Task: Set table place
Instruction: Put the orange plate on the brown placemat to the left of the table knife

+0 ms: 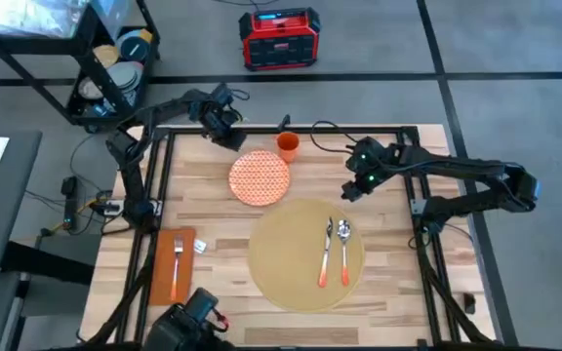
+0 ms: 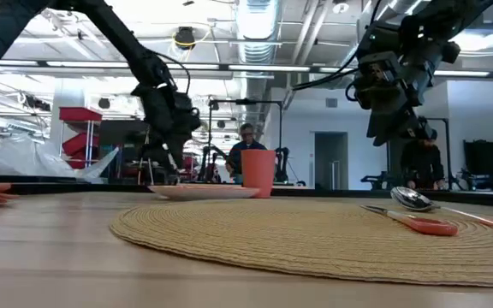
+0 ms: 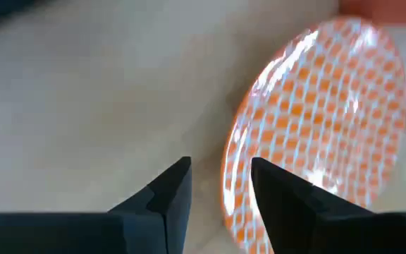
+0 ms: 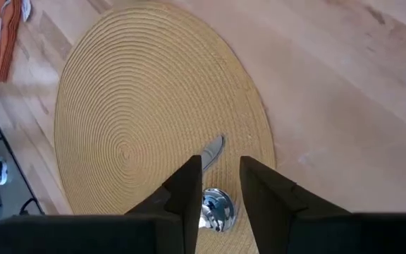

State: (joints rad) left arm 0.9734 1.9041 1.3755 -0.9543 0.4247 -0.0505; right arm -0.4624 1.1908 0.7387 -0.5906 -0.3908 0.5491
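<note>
My left gripper (image 3: pixel 220 185), released, hangs beside the plate (image 1: pixel 260 177) near the table's (image 1: pixel 213 207) far edge, ready to take its rim. The placemat (image 1: pixel 286 258) lies near the front edge, its middle bare for that plate. My right gripper (image 4: pixel 220 185), also released, waits above the spoon (image 1: pixel 343 248).

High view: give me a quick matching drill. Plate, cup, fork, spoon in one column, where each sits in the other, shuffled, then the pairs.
Things:
1. plate
2. cup
3. fork
4. spoon

Places:
A. on the orange napkin
B. on the placemat, beside the knife
C. on bare table, near the left gripper
D. by the table's far edge, just beyond the plate

Pairs: 1-C, 2-D, 3-A, 4-B
</note>
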